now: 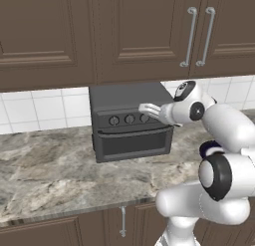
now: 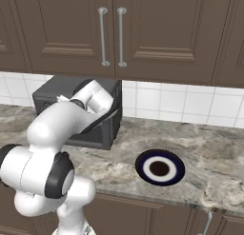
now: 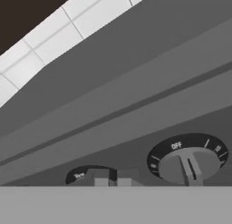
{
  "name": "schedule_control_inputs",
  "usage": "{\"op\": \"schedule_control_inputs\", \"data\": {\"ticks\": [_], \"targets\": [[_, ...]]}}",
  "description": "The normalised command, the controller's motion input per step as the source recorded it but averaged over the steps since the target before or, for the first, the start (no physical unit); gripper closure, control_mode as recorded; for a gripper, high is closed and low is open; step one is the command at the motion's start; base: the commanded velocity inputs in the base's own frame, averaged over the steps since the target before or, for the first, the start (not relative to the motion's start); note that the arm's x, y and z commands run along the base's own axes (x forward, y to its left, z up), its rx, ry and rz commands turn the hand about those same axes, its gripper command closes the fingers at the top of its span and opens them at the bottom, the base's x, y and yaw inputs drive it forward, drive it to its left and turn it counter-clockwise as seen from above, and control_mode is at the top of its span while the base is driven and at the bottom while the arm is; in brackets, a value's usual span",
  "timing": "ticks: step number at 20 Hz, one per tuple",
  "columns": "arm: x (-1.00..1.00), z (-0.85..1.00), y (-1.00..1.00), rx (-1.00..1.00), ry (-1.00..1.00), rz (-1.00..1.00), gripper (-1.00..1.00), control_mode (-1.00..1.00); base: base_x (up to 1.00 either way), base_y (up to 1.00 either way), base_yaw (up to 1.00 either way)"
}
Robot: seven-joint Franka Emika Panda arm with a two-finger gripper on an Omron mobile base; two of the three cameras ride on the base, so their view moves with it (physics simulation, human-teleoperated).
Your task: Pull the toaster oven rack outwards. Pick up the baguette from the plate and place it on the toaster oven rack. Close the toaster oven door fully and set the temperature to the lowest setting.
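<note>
Logging items: toaster oven (image 1: 130,121) on counter (image 1: 45,165), door (image 1: 133,143) closed, rack and baguette hidden from me. Gripper (image 1: 149,109) nearly together at the knob row (image 1: 129,119), clamping nothing. Plate (image 2: 160,167) bare, well right.

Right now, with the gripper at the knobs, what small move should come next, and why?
Probably a small turn of the knob at the gripper toward its lowest mark. The toaster oven door looks closed, the plate holds no baguette, and the gripper sits nearly shut at that knob.
</note>
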Motion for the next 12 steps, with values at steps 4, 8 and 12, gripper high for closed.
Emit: {"op": "schedule_control_inputs", "data": {"ticks": [4, 8, 12], "targets": [[0.41, -0.17, 0.00, 0.00, 0.09, 0.00, 1.00, -1.00, 0.00, 0.00, 0.00], [0.63, -0.12, 0.03, 0.00, 0.10, 0.00, 1.00, -1.00, 0.00, 0.00, 0.00], [0.65, -0.11, 0.07, 0.00, 0.09, 0.00, 1.00, -1.00, 0.00, 0.00, 0.00]]}}
